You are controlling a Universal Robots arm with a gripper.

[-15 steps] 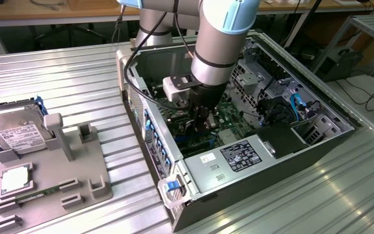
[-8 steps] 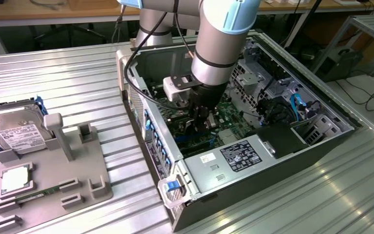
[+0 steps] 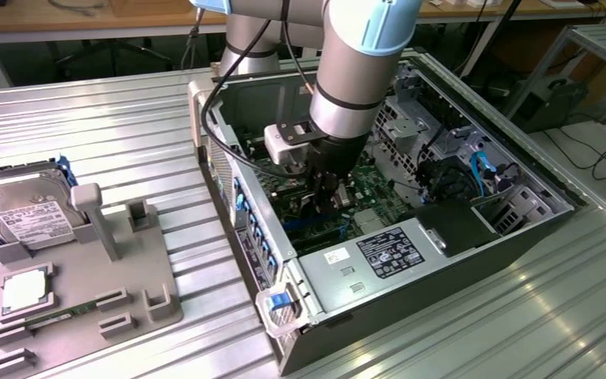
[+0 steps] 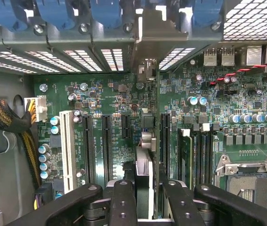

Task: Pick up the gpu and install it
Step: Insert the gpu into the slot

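My gripper (image 4: pixel 147 202) is shut on the gpu (image 4: pixel 145 169), which I see edge-on between the two black fingers (image 4: pixel 124 197). The card stands upright over the green motherboard (image 4: pixel 105 94). It lines up with the gap between two long black expansion slots (image 4: pixel 165 141), and its silver bracket (image 4: pixel 147 47) reaches the case's rear slot openings. In the exterior view, my gripper (image 3: pixel 328 189) is low inside the open computer case (image 3: pixel 524 181), close above the board. I cannot tell whether the card's lower edge touches a slot.
A grey holder (image 3: pixel 124 268) at the exterior view's left carries a silver hard drive (image 3: pixel 29 213) and a processor chip (image 3: pixel 24 288). Inside the case are the power supply (image 3: pixel 387 253), braided cables (image 4: pixel 6 117), a white slot (image 4: pixel 67 150) and the processor socket (image 4: pixel 251 174).
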